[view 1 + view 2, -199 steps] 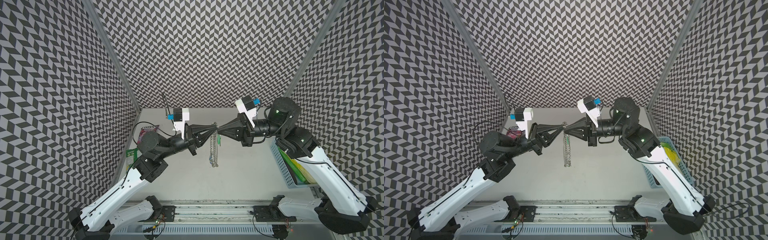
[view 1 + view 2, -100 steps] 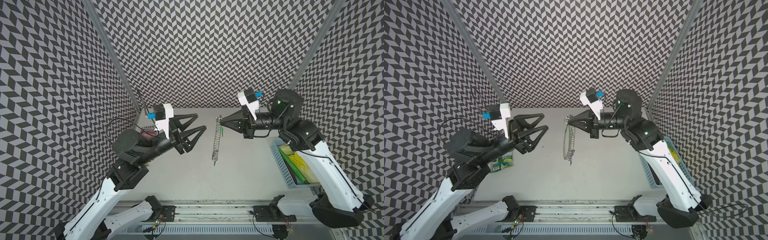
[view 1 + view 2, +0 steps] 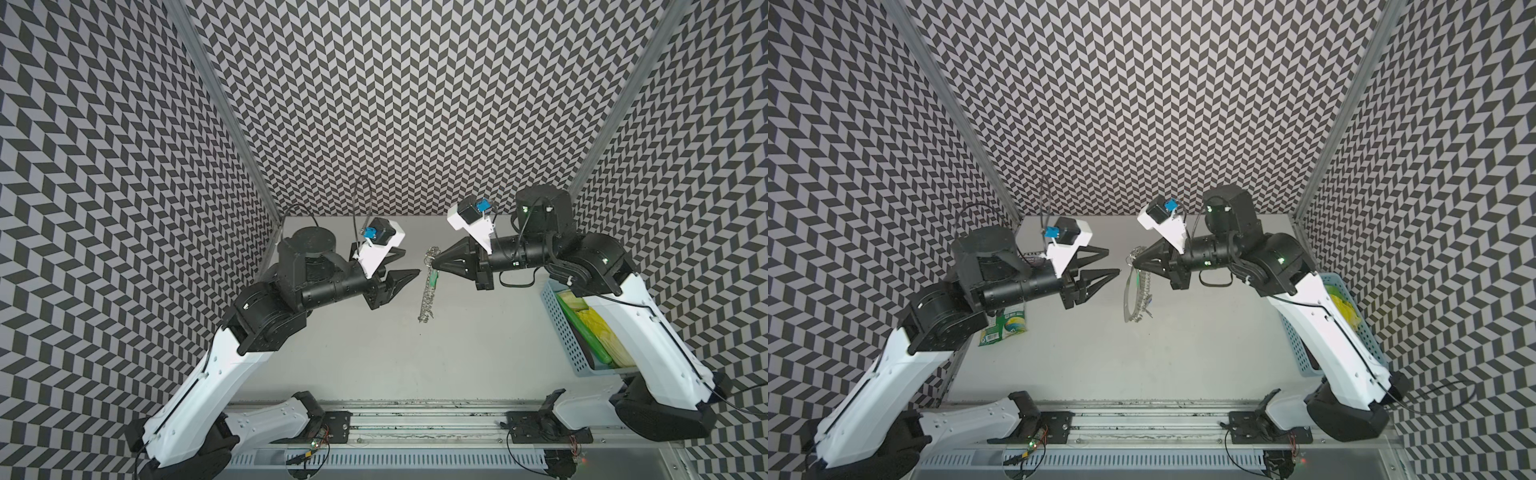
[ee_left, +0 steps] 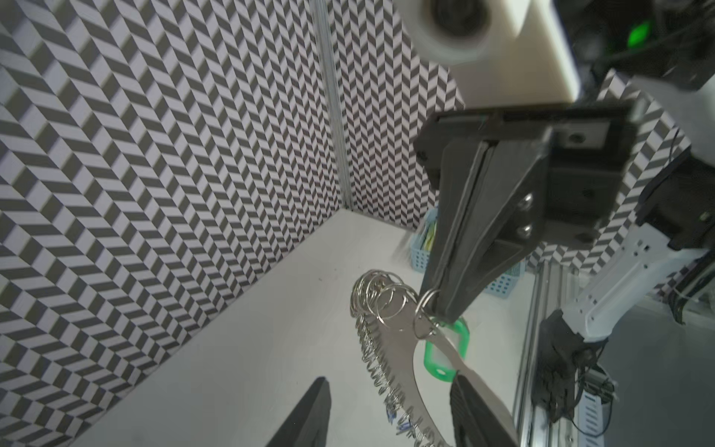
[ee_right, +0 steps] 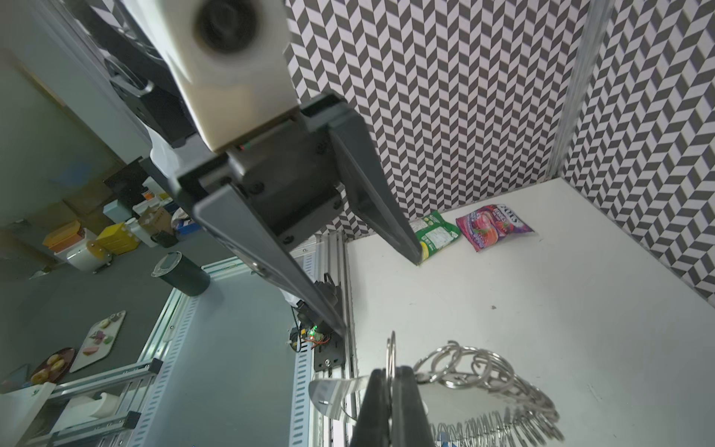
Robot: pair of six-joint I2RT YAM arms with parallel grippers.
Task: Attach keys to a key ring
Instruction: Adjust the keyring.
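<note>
**A:** The key ring [image 3: 427, 291] is hanging in mid-air over the table [image 3: 415, 365]. It's a flat gray crescent plate, its outer edge bristling with small silver wire rings.

**B:** And the right end effector [image 3: 434, 262] is pinching it at its upper end, fingers clamped tight on the plate and a wire ring there. The crescent is dangling almost edge-on in the top left view.

**A:** The green-tagged key [image 4: 439, 372] is hanging just under those fingertips, lying against the plate. The oblong green tag is showing plainly, but I'm struggling to separate the metal key itself from the plate.

**B:** The left end effector [image 3: 409, 262] is hovering just beside the ring, fingers spread, gripping nothing.

**A:** Over by the right arm, a pale blue perforated basket [image 3: 557, 320] is sitting on the table, carrying yellow and green items [image 3: 598, 328]. I cannot tell what they are, and the arm is covering part of the basket.

**B:** Near the left wall, a green snack packet [image 5: 437, 232] and a pink berry-sweet packet [image 5: 491, 226] are lying flat, side by side. The left arm is hiding much of them in the top views.

**A:** And the crescent's lower end is running off the edge of the left wrist view, so that tip is cut off.
</note>
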